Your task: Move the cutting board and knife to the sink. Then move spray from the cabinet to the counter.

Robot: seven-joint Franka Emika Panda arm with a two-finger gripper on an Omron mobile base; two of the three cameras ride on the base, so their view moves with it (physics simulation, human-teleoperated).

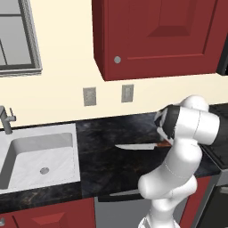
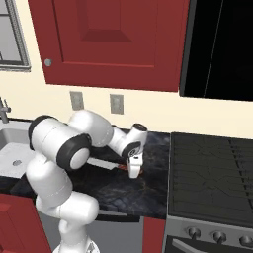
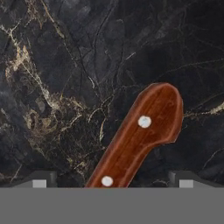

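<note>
Knife (image 1: pixel 138 146) lies flat on the black bench (image 1: pixel 111 169), blade toward the sink (image 1: pixel 40 158), reddish-brown riveted handle (image 3: pixel 140 135) under the hand. Gripper (image 3: pixel 109 183) hovers above the handle, jaws spread wide, holding nothing — one fingertip either side of it. Judged stiff and light, blade thin and slick; best taken across the handle between the rivets, blade kept level.
</note>
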